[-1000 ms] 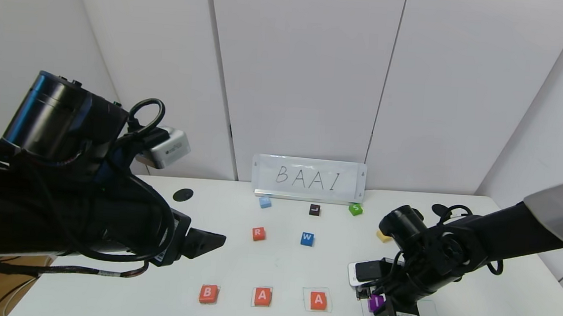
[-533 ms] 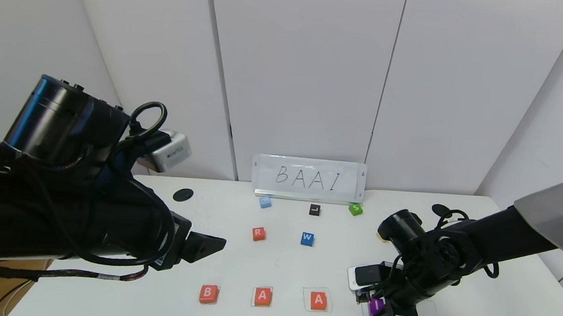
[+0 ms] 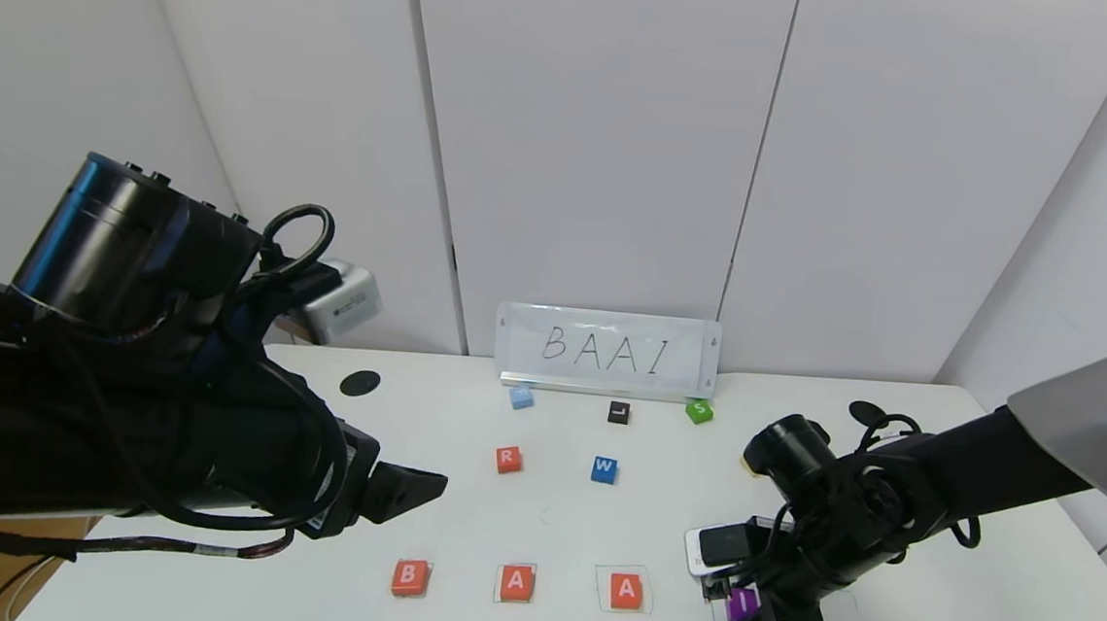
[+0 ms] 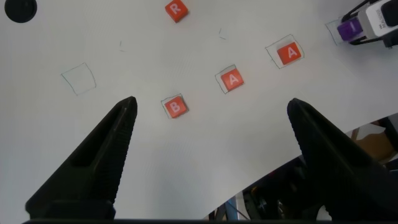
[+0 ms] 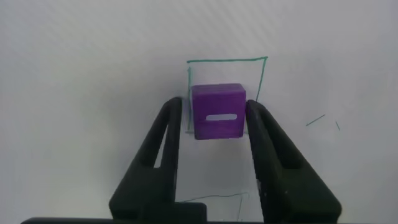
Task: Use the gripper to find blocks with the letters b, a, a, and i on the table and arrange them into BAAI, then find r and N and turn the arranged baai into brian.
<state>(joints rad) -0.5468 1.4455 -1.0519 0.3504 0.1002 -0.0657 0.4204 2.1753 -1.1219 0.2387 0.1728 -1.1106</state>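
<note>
In the head view the right gripper (image 3: pixel 755 609) is low over the near right of the table (image 3: pixel 932 610), its fingers opening around the purple I cube (image 3: pixel 741 603) at the edge of a green drawn square. To its left along the near edge sit an orange-red A cube (image 3: pixel 626 590), a second A cube (image 3: pixel 516 582) and the B cube (image 3: pixel 409 577), each well apart from the next. Farther back lie the R cube (image 3: pixel 507 459) and a blue W cube (image 3: pixel 605 469), and beyond them a light blue cube (image 3: pixel 521 397), a black cube (image 3: pixel 618 412) and a green S cube (image 3: pixel 698 411) in front of a white sign (image 3: pixel 607 351) lettered BAAI. The left gripper (image 3: pixel 404 493) hangs above the near left of the table. In the left wrist view its fingers (image 4: pixel 99 155) stand wide apart, holding nothing, with B (image 4: pixel 175 106), A (image 4: pixel 232 79), A (image 4: pixel 290 53) and R (image 4: pixel 176 9) below. In the right wrist view the fingers (image 5: pixel 163 146) stand either side of the purple cube (image 5: pixel 217 111), partly inside a green square (image 5: pixel 227 61).
</note>
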